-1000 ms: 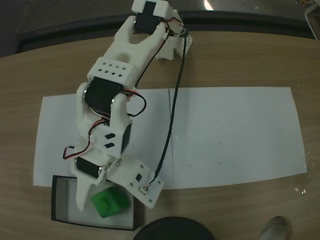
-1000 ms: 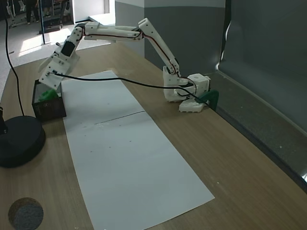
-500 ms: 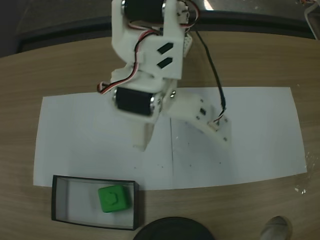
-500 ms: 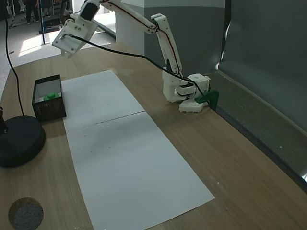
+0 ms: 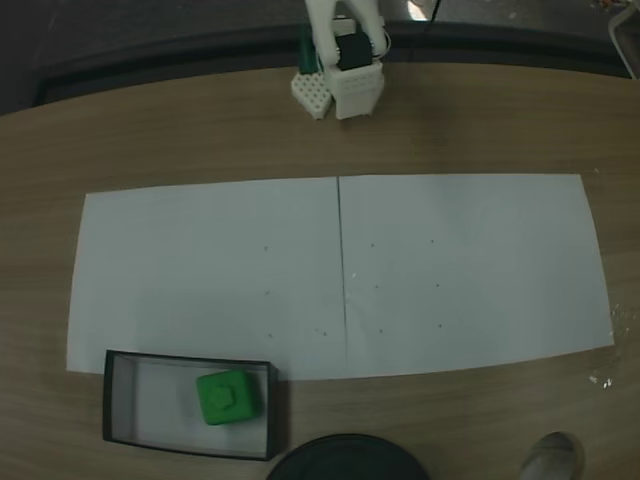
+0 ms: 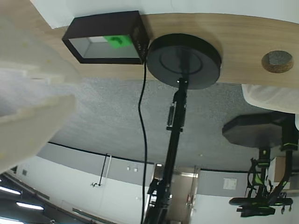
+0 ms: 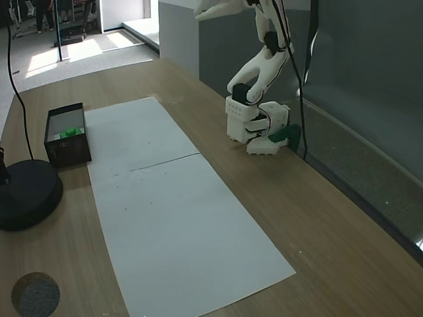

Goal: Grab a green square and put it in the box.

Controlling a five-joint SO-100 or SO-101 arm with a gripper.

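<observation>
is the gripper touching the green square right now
Apart. In a fixed view the gripper is raised at the top edge, far from the green square lying in the box.

The arm [image 7: 264, 63] is made of white plastic parts with rounded shapes. A black motor block [image 7: 240, 92] sits in the joint above the white square base [image 7: 246, 122]. A thin black cable [image 7: 295, 72] runs along it. A dark green clamp [image 7: 285, 134] sits beside the base.
</observation>
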